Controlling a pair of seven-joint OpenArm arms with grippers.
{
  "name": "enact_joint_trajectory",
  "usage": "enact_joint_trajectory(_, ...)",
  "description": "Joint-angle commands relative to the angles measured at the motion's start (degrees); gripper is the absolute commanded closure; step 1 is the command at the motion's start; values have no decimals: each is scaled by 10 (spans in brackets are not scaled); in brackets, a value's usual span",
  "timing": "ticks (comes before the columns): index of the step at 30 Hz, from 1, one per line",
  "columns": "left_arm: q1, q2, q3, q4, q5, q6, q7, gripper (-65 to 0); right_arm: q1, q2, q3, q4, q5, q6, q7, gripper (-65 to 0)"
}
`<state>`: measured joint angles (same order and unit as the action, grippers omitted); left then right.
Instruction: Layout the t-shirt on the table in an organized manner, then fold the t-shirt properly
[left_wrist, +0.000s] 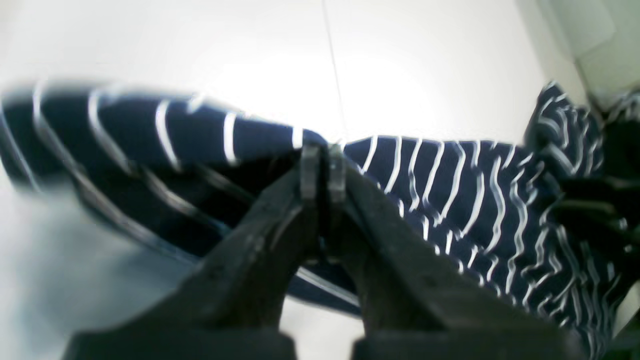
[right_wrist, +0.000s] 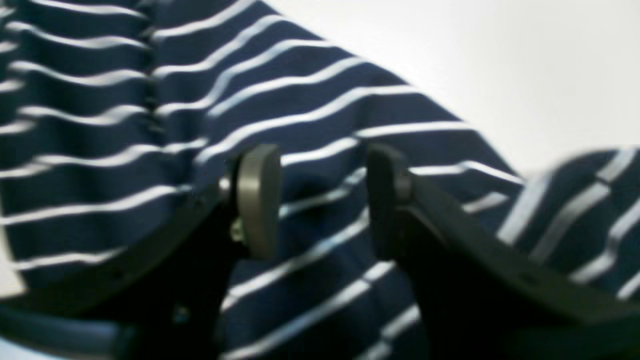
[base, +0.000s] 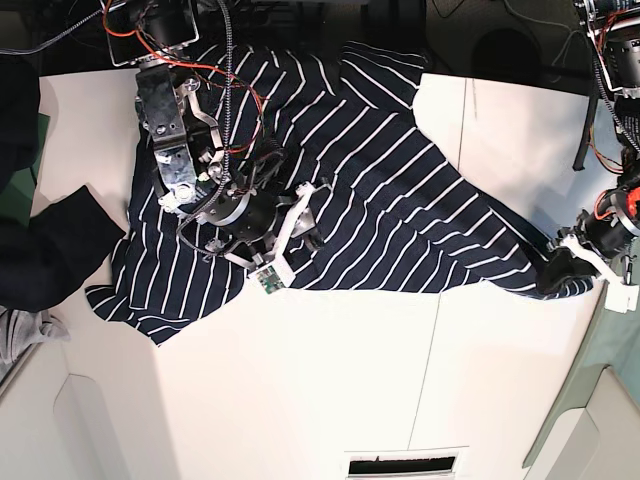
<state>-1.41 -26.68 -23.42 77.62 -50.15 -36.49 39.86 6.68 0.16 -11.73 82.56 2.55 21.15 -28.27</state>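
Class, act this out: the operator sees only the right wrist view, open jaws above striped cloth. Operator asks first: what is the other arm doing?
Observer: The left gripper is shut on the t-shirt, pinching an edge.
Operator: Where on the table?
Observer: At the shirt's far corner, near the table edge, on the base view's right.
Operator: Is the shirt flat?
Observer: No; it is spread wide but wrinkled, and bunched near the left gripper.
Operator: And my gripper?
Observer: The right gripper sits open over the shirt's middle.
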Motion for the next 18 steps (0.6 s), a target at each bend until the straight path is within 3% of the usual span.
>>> enact_joint_trajectory(1, -2, -23, -17, 27, -18, -7, -9, 0, 12, -1, 8, 8, 7, 0, 16, -280)
enact_joint_trajectory(6, 64, -59, -82, 101, -74, -35, 29, 0, 23, 12, 61, 8, 9, 0, 39, -280)
enact_joint_trajectory(9, 125, -72, -116, 135, -125, -35, 53, 0, 45, 24, 90, 4, 25, 0, 45, -280)
enact_joint_trajectory(15, 222, -68, -133, 147, -214, -35, 106, 0, 120, 30, 108, -64, 49, -2, 50, -280)
enact_joint_trajectory(18, 240, -49, -131, 147, -233, -35, 115, 0, 162, 26, 98, -138, 76, 20, 63, -280)
